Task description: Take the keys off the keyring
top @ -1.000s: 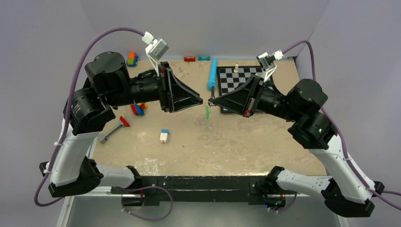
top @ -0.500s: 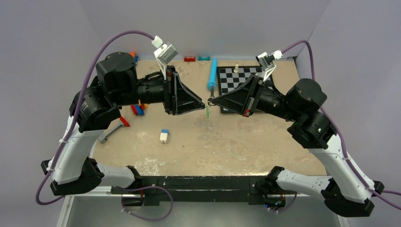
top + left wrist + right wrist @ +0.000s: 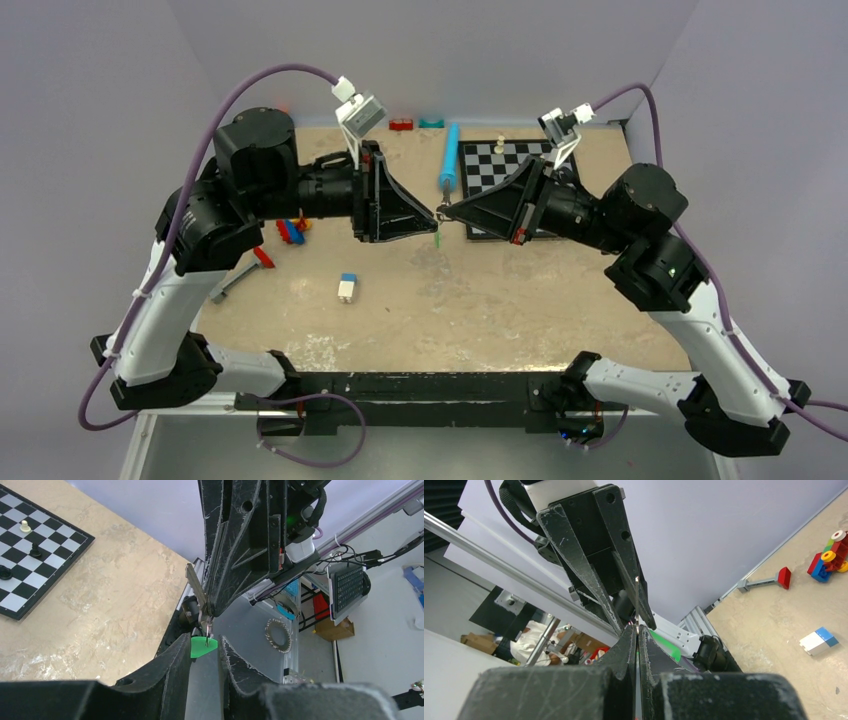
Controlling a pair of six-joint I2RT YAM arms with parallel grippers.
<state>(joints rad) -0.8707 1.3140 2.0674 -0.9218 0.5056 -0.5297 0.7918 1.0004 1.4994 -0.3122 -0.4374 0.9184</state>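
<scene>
Both arms are meeting in mid-air above the desk (image 3: 500,300), and the keys (image 3: 203,647) are dangling right between them, well clear of the surface. The right gripper (image 3: 206,621) is clamping its fingers shut on the top of the bunch. The left gripper (image 3: 205,639) is holding its fingers part-way apart either side of the green piece, and I cannot tell whether they are pinching it. The trick here, I'd say, is closing squarely on that green flat, then pulling away gently while the right is anchoring. The bunch is looking tiny: a bright green rounded tab, with a slim silvery sliver slanting up above it.
</scene>
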